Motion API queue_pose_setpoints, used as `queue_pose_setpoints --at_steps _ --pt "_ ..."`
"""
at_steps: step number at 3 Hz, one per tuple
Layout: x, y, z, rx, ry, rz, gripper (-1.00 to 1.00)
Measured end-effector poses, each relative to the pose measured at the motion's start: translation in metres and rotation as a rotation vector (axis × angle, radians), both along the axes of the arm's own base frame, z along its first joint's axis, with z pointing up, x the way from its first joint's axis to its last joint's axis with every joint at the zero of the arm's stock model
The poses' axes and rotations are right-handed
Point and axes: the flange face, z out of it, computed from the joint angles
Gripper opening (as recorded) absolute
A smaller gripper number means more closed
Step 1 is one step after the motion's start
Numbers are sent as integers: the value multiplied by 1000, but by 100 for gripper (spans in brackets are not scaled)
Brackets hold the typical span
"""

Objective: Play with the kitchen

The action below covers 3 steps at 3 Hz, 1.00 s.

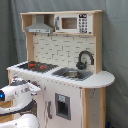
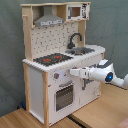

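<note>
The kitchen [image 1: 65, 47] [image 2: 50, 45] is a tall toy of pale wood and white panels, seen in both exterior views. On its counter are a black-red hob [image 1: 35, 65] [image 2: 52, 58], a grey sink [image 1: 72, 74] [image 2: 82, 50] and a black tap [image 1: 86, 58] [image 2: 75, 39]. A hood [image 1: 41, 25] [image 2: 49, 20] hangs above. My gripper [image 1: 37, 88] [image 2: 71, 72] reaches in level at the front panel, close to the knobs [image 2: 56, 76] and just above the windowed oven door [image 2: 64, 97]. Whether it touches the panel does not show.
A toy microwave [image 1: 74, 23] [image 2: 76, 11] sits in the top shelf. A grey curtain [image 1: 115, 45] hangs behind the kitchen. It stands on a wooden surface [image 2: 30, 119]. The white arm [image 2: 107, 75] comes in from the second exterior view's right.
</note>
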Motion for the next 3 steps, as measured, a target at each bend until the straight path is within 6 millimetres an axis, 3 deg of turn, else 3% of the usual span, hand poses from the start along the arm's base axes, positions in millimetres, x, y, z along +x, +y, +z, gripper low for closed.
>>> queue_pose_setpoints --at_steps 1,3 --pt "0 0 0 1 0 -1 -100" --pt "1 -3 -3 177 11 -29 -100"
